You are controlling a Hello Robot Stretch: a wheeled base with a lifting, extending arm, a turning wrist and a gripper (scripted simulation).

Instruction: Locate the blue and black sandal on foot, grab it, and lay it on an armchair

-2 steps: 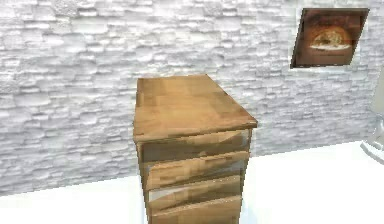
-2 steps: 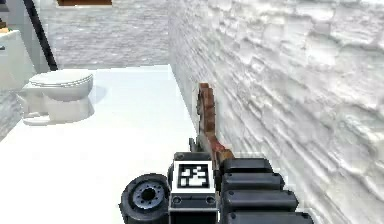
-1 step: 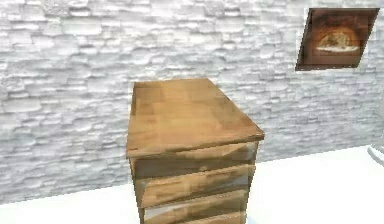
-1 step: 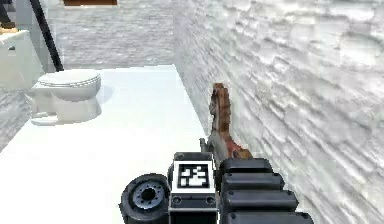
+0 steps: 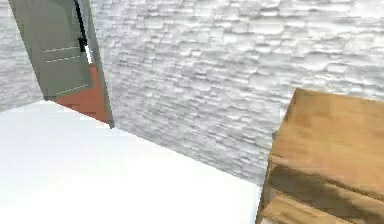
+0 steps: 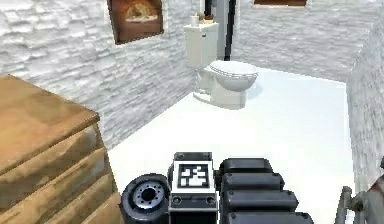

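Note:
The arm rises as a dark segmented bar (image 6: 258, 195) from the bottom edge of the arm side view, drawn in close to the robot. A white square with black marks (image 6: 195, 178) sits at its end. Left of that square is the gripper (image 6: 147, 198), seen as a round dark body low over the white floor. Its far end cannot be made out, so I cannot tell whether it holds anything.
A wooden dresser (image 5: 335, 150) stands at the forward view's right and again at the arm side view's left (image 6: 45, 140). A white toilet (image 6: 228, 80) sits against the far wall beside a framed picture (image 6: 138, 18). A grey door (image 5: 58, 45) stands ajar. White floor (image 5: 90, 170) lies between.

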